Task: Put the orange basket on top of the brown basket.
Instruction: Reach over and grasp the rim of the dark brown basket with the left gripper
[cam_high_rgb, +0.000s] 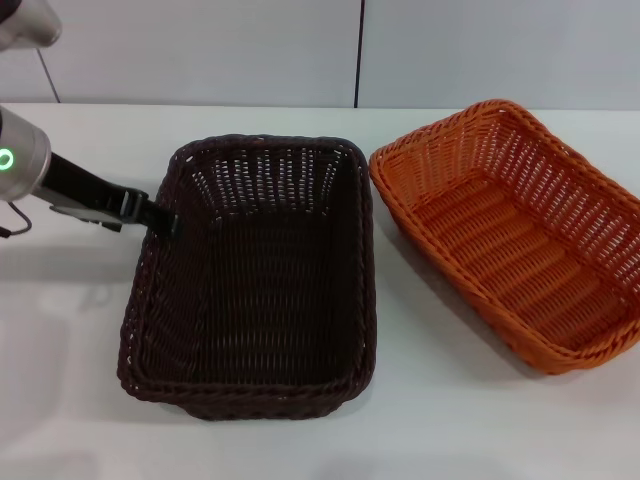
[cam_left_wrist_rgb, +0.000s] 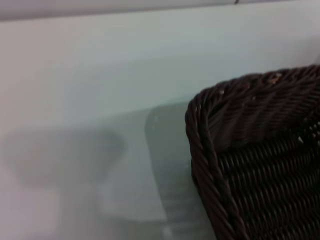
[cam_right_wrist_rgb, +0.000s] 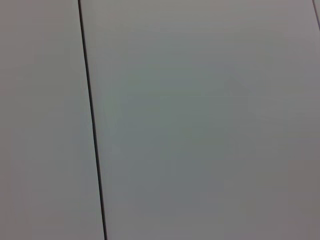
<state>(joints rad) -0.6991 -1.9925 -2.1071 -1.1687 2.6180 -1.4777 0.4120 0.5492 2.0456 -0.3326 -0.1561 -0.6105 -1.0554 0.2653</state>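
Two woven baskets sit on the one white table (cam_high_rgb: 80, 400): one brown basket (cam_high_rgb: 255, 275) and one orange basket (cam_high_rgb: 515, 225). One gripper shows, the left gripper (cam_high_rgb: 165, 222), at the brown basket's rim. Neither basket holds any item.

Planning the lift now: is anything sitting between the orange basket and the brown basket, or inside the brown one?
Nothing visible does. The orange basket sits beside the brown basket on the table, and both look empty. The left gripper is at the brown basket's left rim, away from that path.
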